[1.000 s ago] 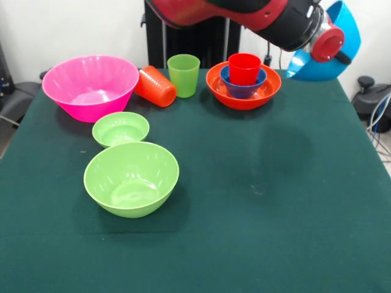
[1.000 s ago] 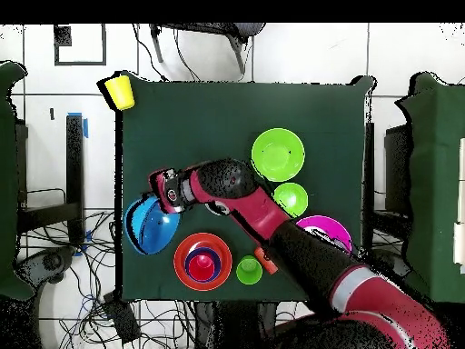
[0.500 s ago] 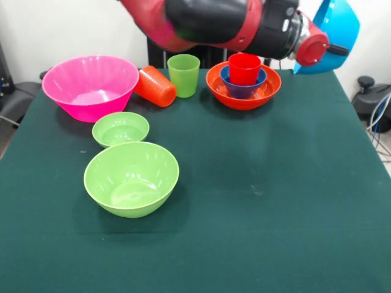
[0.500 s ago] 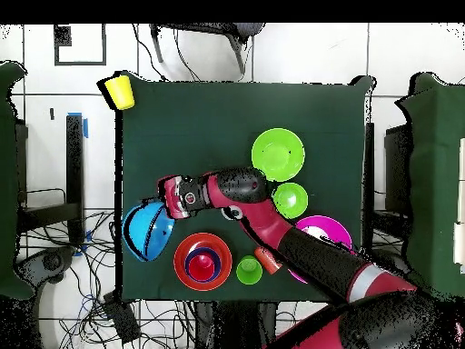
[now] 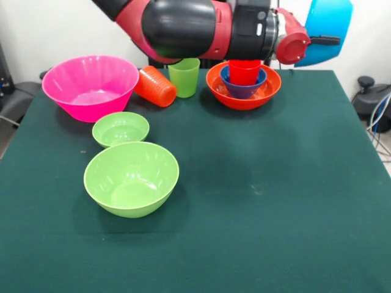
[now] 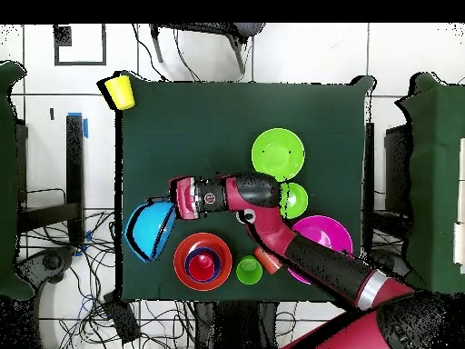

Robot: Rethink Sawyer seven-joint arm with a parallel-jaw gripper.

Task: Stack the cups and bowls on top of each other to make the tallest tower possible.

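My gripper [image 5: 322,40] is shut on the rim of the large blue bowl [image 5: 330,21] and holds it tilted on edge in the air, up and to the right of the tower. It also shows in the overhead view [image 6: 169,209], with the blue bowl [image 6: 147,232]. The tower is the wide orange bowl [image 5: 272,89] with the small dark blue bowl [image 5: 243,90] in it and the red cup [image 5: 245,71] in that. An orange cup [image 5: 156,85] lies on its side next to the upright light green cup [image 5: 183,76]. The yellow cup [image 6: 119,90] lies on its side at a table corner.
The huge pink bowl [image 5: 90,85] is at the back left in the front view. The small green bowl [image 5: 120,128] and the large green bowl [image 5: 131,177] sit in front of it. My arm [image 5: 183,27] spans the back of the table above the cups.
My arm has swung lower across the back of the table. The blue bowl has risen a little and turned more upright in my grip, shifting slightly toward the tower.
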